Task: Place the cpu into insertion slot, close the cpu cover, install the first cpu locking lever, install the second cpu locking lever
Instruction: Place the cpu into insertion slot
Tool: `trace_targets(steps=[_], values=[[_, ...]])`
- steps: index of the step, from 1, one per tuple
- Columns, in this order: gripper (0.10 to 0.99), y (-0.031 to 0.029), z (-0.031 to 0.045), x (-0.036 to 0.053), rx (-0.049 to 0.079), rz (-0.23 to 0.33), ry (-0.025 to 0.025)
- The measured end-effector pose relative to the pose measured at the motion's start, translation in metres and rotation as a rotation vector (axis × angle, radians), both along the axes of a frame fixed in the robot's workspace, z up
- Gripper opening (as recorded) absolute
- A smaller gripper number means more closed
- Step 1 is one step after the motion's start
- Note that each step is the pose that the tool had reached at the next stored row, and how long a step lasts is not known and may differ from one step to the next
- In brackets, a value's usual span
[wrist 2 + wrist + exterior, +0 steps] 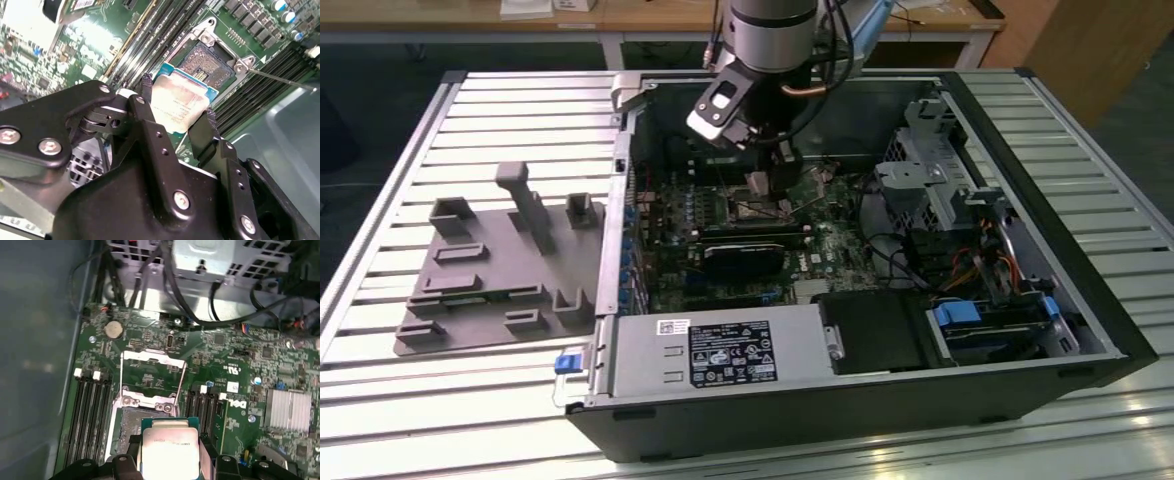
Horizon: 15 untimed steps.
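My gripper [177, 100] is shut on the cpu [181, 104], a flat square chip with a silver top, its fingers [145, 82] pressing on two opposite edges. The chip hangs slightly tilted, just above the insertion slot [209, 66] and partly over it. In the first wrist view the cpu [169, 449] overlaps the near edge of the dark-centred insertion slot [131, 426]. The cpu cover [151, 354] is swung open beyond the slot. A thin locking lever [280, 78] sticks out beside the socket. In the exterior view the gripper [767, 185] is down inside the open computer case.
The case [1067, 330] lies open on a slatted table. A black card [747, 255] sits just in front of the socket, and memory slots [90, 410] flank it. A drive cage [934, 170] and cables fill the exterior view's right. A grey fixture [494, 270] lies outside the case.
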<state>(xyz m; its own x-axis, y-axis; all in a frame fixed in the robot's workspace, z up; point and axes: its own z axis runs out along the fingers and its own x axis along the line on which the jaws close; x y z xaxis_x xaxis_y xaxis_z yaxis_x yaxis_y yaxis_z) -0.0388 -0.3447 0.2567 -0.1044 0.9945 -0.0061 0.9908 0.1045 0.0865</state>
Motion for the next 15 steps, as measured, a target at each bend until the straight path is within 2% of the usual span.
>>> trace_targets(steps=[2, 9, 15], values=[[0.541, 0.0008, -0.0013, -0.0004, 0.0, -0.02, 0.0002], [0.541, 0.0117, -0.0055, -0.0009, 0.0, -0.027, 0.0], [0.541, 0.0129, -0.0102, -0.0018, 0.0, -0.092, 0.0]])
